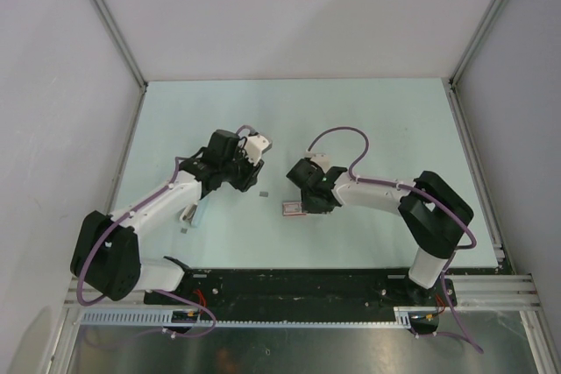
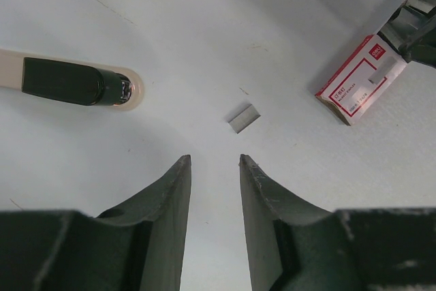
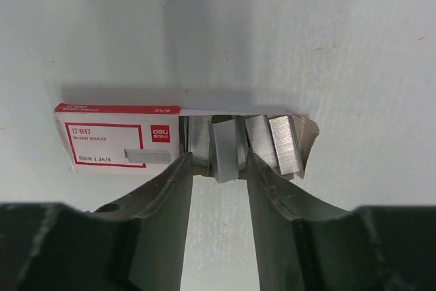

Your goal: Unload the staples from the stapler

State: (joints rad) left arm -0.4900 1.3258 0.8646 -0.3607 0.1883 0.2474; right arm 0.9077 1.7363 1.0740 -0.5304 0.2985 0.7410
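The stapler (image 2: 75, 83) has a beige base and a dark top and lies on the table at the left of the left wrist view; from above the stapler (image 1: 191, 215) sits beside the left arm. A short loose strip of staples (image 2: 244, 117) lies just ahead of my left gripper (image 2: 214, 159), which is open and empty. My right gripper (image 3: 216, 158) stands open at the torn end of a red-and-white staple box (image 3: 116, 142). One staple strip (image 3: 225, 148) stands between its fingertips with a gap on each side, among other strips (image 3: 286, 142).
The staple box (image 1: 291, 208) lies near the table's middle under the right gripper (image 1: 308, 203), with the loose strip (image 1: 265, 194) to its left. A tiny grey piece (image 1: 182, 230) lies near the stapler. Grey walls enclose the table on three sides.
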